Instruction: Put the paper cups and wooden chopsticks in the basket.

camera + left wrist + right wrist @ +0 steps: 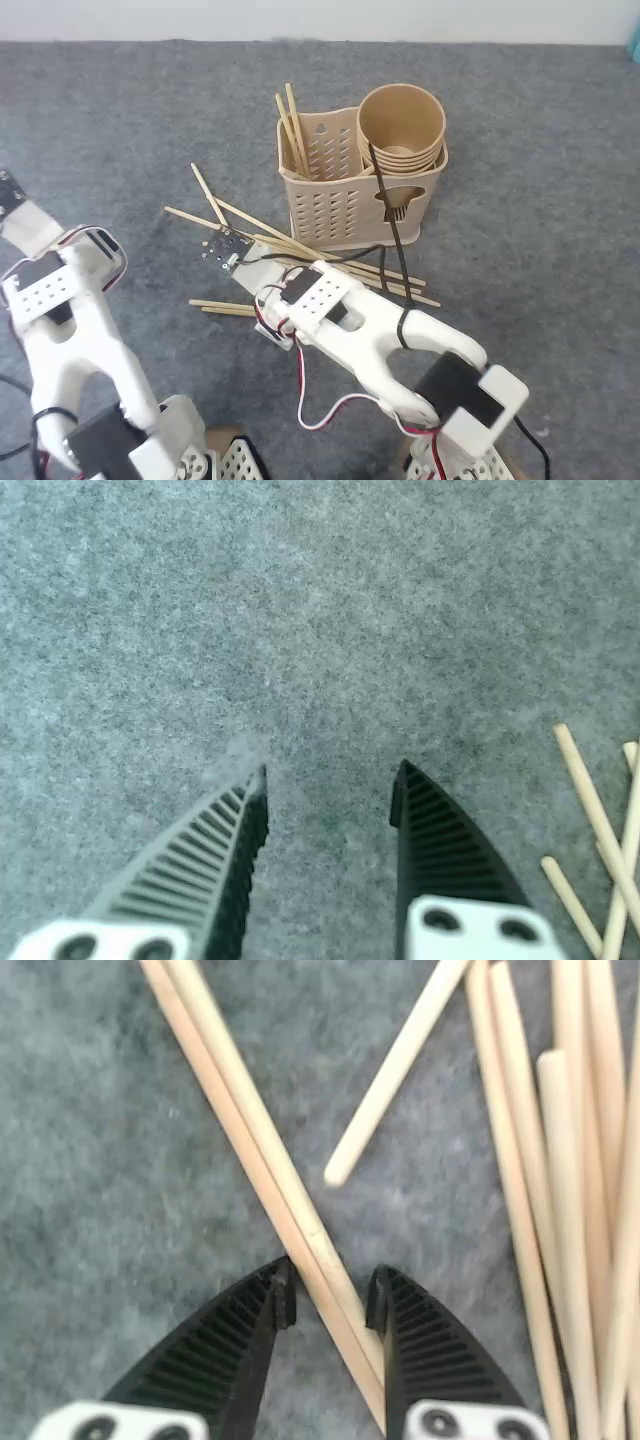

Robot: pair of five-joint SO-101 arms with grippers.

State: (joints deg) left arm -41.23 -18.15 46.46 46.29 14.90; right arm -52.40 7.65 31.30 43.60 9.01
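Now: the right gripper [330,1295] sits low over the bench [540,200], jaws parted and straddling a pair of wooden chopsticks [250,1130] that lie side by side. Nothing is clamped yet. The left gripper [330,785] is open over bare grey felt, holding nothing, with a few chopstick ends [600,830] just beside it. The paper cups [400,125] are stacked in one compartment of the basket [350,215]; two chopsticks [293,125] stand in the other. The rest lie scattered on the felt in front of the basket, some crossing.

Risks, as I judge them: the pair runs at a slant between the jaws, so closing could catch one stick and roll the other out, or pinch off-centre so the sticks swing down on lifting. The black cable [392,215] hangs across the basket front and could snag a raised stick.

Room: open felt lies beyond the basket and on both flanks. The stick compartment is narrow and right beside the cup stack, so entry probably needs to be near upright.
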